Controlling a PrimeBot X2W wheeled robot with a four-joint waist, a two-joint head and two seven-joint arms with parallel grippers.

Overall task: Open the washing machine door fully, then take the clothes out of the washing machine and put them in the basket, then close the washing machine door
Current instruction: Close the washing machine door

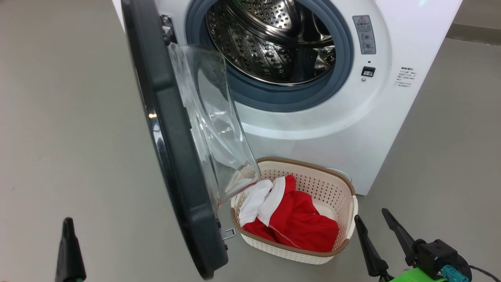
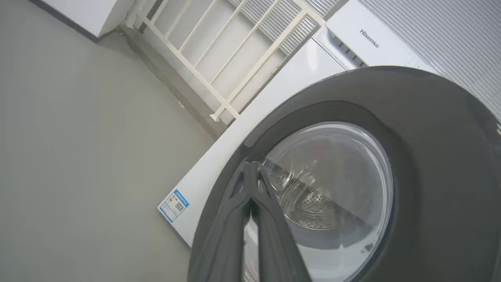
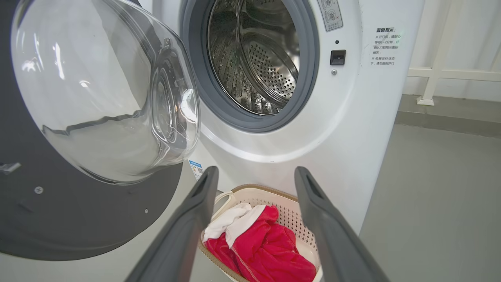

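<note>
A: How are the claws found?
B: The left claw (image 2: 250,167) is pressed together on nothing, its long dark fingers (image 2: 229,239) pointed at the outer face of the large round washing machine door (image 2: 430,156), glossy black rim around bulging clear glass; contact cannot be told. The right claw (image 3: 256,174) is spread wide and empty, near the small cream perforated plastic basket (image 3: 290,213), in which the bright red and white fabric clothes (image 3: 270,246) are heaped.
A: Which step is judged in hand?
B: Closing; the perforated steel drum (image 1: 266,51) of the big white front-loading washing machine (image 1: 352,129) looks emptied. The door is best pushed on the black rim, far from the hinge, not on the glass; the push should be kept steady until the latch is caught; the basket, close under the door's sweep, should be watched.
A: What is given by one view, not another?
B: The door's outer face is given by the left wrist view, the head view catching it edge-on; floor between left claw and door is seen from the head.
</note>
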